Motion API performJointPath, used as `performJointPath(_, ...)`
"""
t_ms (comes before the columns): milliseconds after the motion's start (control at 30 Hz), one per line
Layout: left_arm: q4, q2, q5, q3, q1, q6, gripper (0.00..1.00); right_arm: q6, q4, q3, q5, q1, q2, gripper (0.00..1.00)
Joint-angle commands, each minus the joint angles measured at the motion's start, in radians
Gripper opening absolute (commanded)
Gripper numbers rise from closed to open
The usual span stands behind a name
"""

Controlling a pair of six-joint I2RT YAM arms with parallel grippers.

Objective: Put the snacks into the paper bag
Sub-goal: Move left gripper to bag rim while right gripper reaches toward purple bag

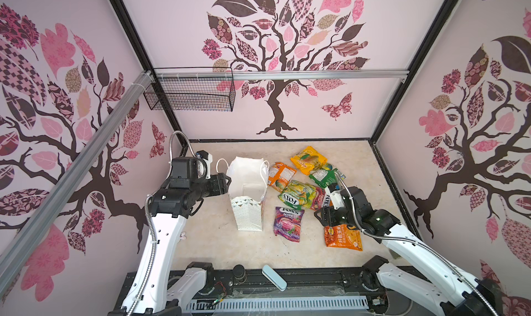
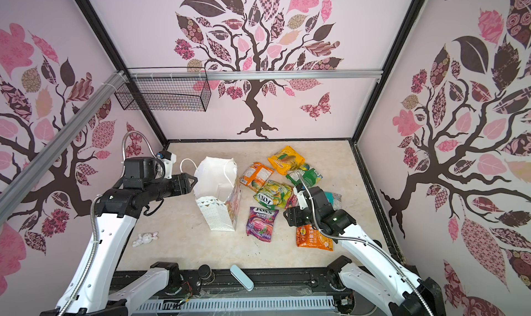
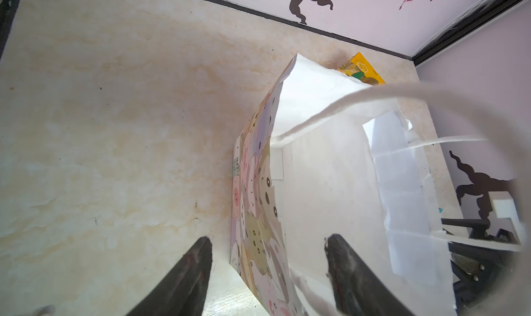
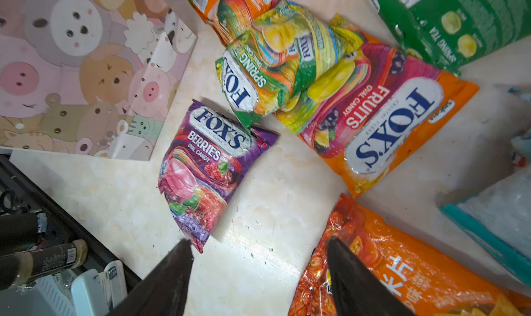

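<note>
Paper bag [image 1: 247, 218] stands upright with its mouth open, between the counter's [image 1: 218, 251] left edge and middle. Left hand [image 3: 267, 242] is at the bag's rim with its jaws parted, one finger inside the mouth and one outside the printed wall; nothing is clamped.

The snacks lie right of the bag:
- yellow packet [image 1: 308, 159], nearest the far edge
- green packet [image 1: 326, 177] and orange packet [image 1: 280, 176], nearer in
- green-yellow FOX'S packet [image 4: 287, 58], overlapping the orange FOX'S Fruits packet [image 4: 388, 122]
- purple FOX'S packet [image 1: 288, 224], just beside the bag
- teal packet [image 4: 494, 219], toward the right edge

Right hand [image 4: 258, 242] hovers released between the purple FOX'S packet and the orange crisp packet [image 1: 343, 237]. One finger is over that packet's corner; contact cannot be told.
</note>
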Motion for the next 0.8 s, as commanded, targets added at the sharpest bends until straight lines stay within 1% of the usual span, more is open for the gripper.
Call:
performJointPath(0, 0.047, 0.003, -0.004, -0.042, -0.002, 0.006, 0.62, 0.032, -0.006, 0.020, 0.029, 0.028, 0.001, 0.75)
performJointPath(133, 0.083, 0.012, 0.051, -0.059, -0.002, -0.003, 0.54, 0.088, 0.039, 0.000, 0.015, 0.045, 0.034, 0.72)
performJointPath(267, 0.127, 0.013, 0.095, -0.086, -0.003, -0.005, 0.51, 0.134, 0.083, -0.035, 0.027, 0.079, 0.071, 0.72)
performJointPath(333, 0.129, 0.021, 0.093, -0.095, -0.002, 0.000, 0.45, 0.152, 0.113, -0.053, 0.016, 0.092, 0.085, 0.72)
performJointPath(400, 0.126, 0.028, 0.081, -0.101, -0.002, 0.010, 0.34, 0.170, 0.147, -0.068, 0.011, 0.110, 0.092, 0.72)
performJointPath(500, 0.123, 0.035, 0.073, -0.109, -0.004, 0.017, 0.23, 0.195, 0.195, -0.097, -0.002, 0.127, 0.105, 0.72)
performJointPath(567, 0.123, 0.033, 0.073, -0.113, -0.004, 0.019, 0.19, 0.209, 0.233, -0.119, -0.016, 0.137, 0.120, 0.72)
performJointPath(633, 0.124, 0.029, 0.070, -0.116, -0.004, 0.019, 0.13, 0.227, 0.276, -0.143, -0.031, 0.149, 0.133, 0.72)
performJointPath(767, 0.123, 0.018, 0.062, -0.118, -0.003, 0.021, 0.03, 0.257, 0.353, -0.177, -0.043, 0.169, 0.170, 0.72)
